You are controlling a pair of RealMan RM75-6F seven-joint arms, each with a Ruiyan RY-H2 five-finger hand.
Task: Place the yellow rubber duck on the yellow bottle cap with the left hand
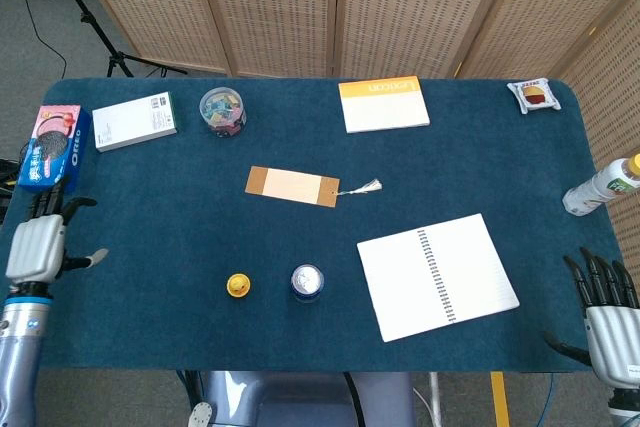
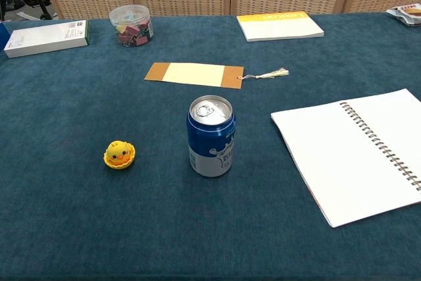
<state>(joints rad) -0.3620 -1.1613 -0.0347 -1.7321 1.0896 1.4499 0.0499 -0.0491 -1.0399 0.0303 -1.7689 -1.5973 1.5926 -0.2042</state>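
Near the front of the blue counter (image 1: 150, 187), just left of the blue can (image 2: 211, 135), the yellow rubber duck (image 2: 119, 153) sits in the yellow bottle cap (image 2: 120, 162), so the placing looks done. The left hand (image 1: 38, 243) hangs at the counter's left edge, well apart from the duck, fingers (image 1: 52, 205) loosely spread and holding nothing. The right hand (image 1: 610, 319) waits off the near right corner, fingers apart and empty; only parking the left arm seems left.

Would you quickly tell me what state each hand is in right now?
Left hand: open, holding nothing, at the left edge of the table.
Right hand: open, holding nothing, off the table's near right corner.
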